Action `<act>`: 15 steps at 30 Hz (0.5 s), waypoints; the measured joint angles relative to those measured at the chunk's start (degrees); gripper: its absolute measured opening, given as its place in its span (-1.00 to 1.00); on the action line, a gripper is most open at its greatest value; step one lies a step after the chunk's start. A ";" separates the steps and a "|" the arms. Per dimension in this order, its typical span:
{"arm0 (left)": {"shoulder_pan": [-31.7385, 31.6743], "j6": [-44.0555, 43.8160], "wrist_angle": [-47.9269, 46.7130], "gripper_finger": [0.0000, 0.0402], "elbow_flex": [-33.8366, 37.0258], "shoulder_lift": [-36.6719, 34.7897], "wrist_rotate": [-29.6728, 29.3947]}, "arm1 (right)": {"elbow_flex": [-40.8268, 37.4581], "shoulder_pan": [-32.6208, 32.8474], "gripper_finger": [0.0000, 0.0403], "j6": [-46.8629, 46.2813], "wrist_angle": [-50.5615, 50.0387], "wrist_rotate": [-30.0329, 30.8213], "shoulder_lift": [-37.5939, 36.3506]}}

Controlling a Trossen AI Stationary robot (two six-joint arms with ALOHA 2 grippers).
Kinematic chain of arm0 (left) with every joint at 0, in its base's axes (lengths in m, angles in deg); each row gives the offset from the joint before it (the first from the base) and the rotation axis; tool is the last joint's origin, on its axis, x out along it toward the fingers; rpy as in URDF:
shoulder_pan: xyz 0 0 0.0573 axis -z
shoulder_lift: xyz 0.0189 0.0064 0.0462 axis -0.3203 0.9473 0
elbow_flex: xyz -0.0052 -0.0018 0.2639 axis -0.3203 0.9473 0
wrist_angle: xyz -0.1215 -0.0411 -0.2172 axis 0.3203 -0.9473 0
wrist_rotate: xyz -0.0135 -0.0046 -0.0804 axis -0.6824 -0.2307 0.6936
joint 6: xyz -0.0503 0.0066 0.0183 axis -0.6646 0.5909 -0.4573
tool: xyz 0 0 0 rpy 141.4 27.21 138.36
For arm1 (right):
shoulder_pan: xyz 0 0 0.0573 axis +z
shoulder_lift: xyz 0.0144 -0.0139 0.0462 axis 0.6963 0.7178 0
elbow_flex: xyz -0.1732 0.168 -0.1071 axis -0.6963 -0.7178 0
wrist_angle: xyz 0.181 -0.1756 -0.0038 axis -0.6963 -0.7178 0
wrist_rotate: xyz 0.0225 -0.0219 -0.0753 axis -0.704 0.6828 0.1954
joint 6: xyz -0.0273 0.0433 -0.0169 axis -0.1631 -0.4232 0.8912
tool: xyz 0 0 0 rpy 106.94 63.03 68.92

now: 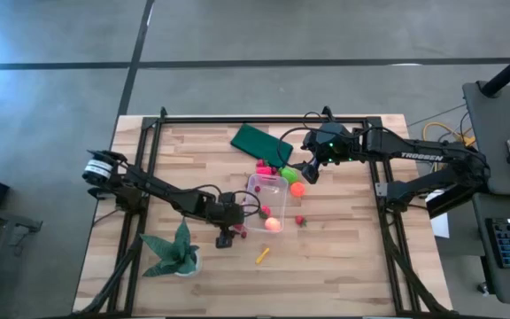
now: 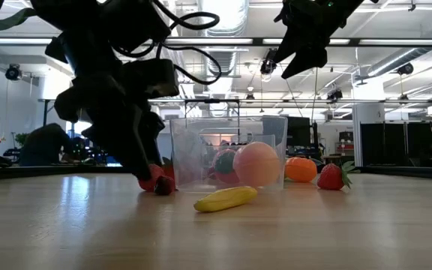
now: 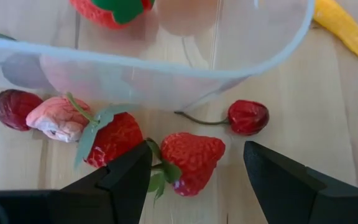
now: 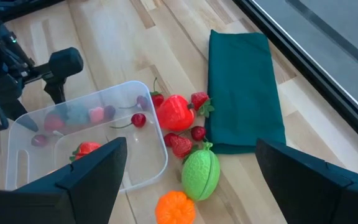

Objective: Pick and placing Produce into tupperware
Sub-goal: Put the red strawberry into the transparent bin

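The clear tupperware [image 1: 266, 199] stands mid-table with a peach ball [image 2: 256, 163] and small red pieces inside. My left gripper [image 3: 197, 171] is open, low at the box's near-left corner, and its fingers stand on either side of a red strawberry [image 3: 191, 158] lying on the wood. A second strawberry [image 3: 114, 138], a pink piece [image 3: 58, 118] and cherries [image 3: 247, 117] lie beside it against the box wall. My right gripper [image 4: 190, 148] hangs open, high above produce at the box's far side: a lime-green piece [image 4: 201, 171], an orange ball [image 4: 176, 208], a red piece [image 4: 174, 112].
A folded dark green cloth [image 1: 261, 143] lies at the far side. A spiky green potted plant [image 1: 173, 252] stands near the left front. A yellow stick [image 1: 262, 255] lies in front of the box, and a lone strawberry [image 1: 300, 220] to its right.
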 joint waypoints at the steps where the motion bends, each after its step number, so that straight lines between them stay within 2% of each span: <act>1: 0.00 -0.01 0.08 0.19 0.00 0.00 -0.01 | 0.00 0.00 0.72 0.00 0.02 0.00 0.00; 11: 0.00 -0.01 0.06 0.18 0.26 0.00 -0.45 | 0.02 0.00 0.72 0.00 0.02 0.00 0.00; 15: -0.04 -0.03 0.06 0.06 0.26 0.00 -1.38 | 0.02 0.00 0.72 0.00 0.02 0.00 0.00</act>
